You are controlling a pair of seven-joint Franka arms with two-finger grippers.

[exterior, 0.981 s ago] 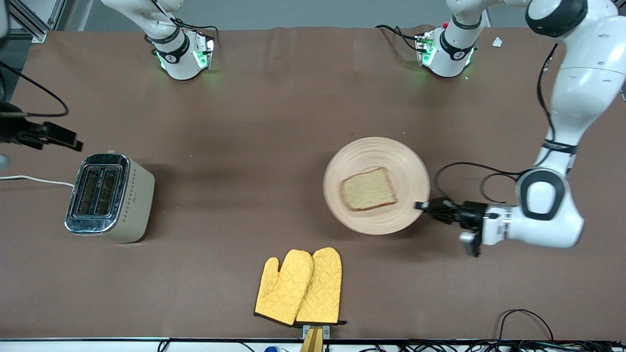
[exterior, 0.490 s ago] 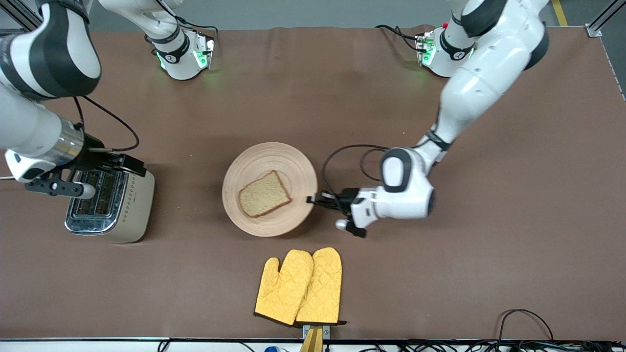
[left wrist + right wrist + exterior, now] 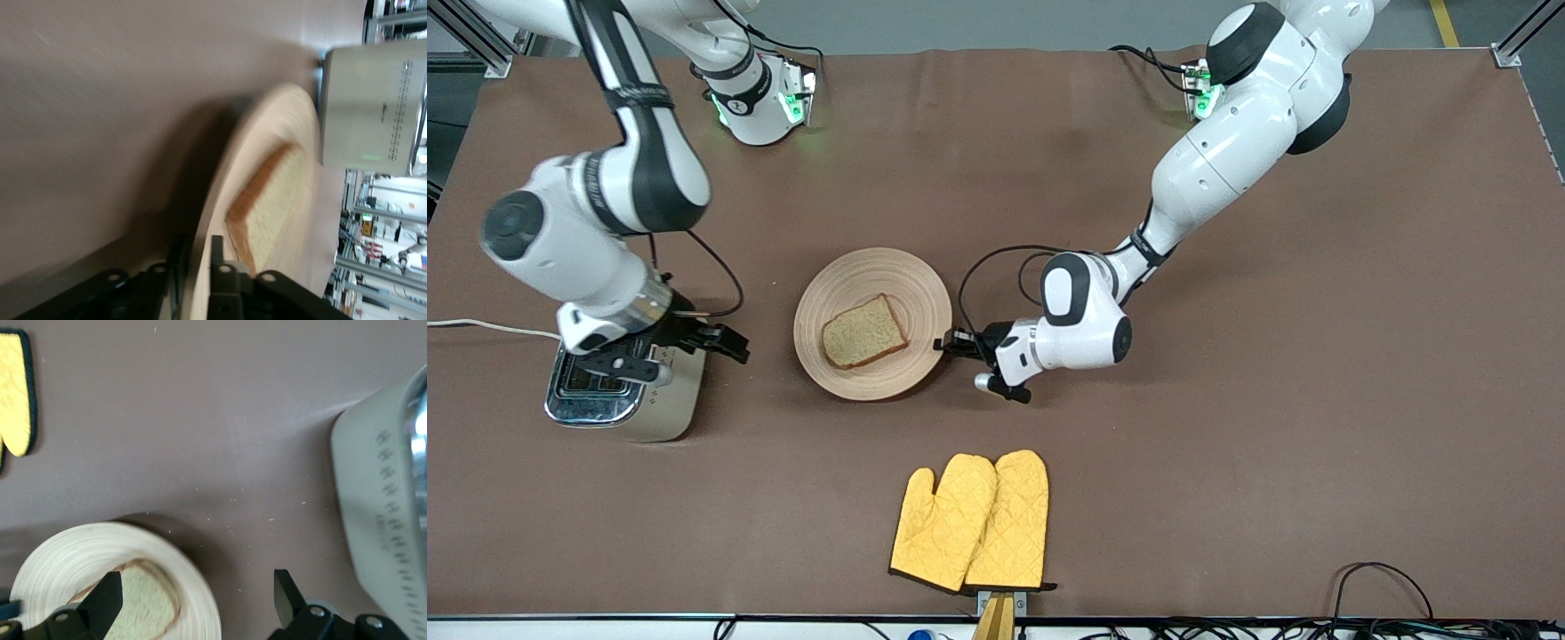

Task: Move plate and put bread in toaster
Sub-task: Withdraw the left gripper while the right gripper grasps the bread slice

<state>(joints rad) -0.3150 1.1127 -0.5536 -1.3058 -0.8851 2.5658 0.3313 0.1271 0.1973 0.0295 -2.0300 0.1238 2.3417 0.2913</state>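
Releasing plate [image 3: 871, 324] rim: left tool [image 3: 947, 344]; right tool [image 3: 725, 342] spread apart over toaster [image 3: 624, 400] edge.

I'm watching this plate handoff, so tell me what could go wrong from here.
The left gripper is letting go of the plate rim; if it catches, the plate could tilt and the loose bread slide off. The plate is already close to the toaster; pushed further it may bump it. The right gripper, open over the toaster's edge, could clash.

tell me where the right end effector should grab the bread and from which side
Judging by its pose, from above, fingers straddling two opposite crust edges: the bread lies flat in the shallow plate, whose rim blocks a sideways approach. The right end effector, open, hangs between toaster and plate.
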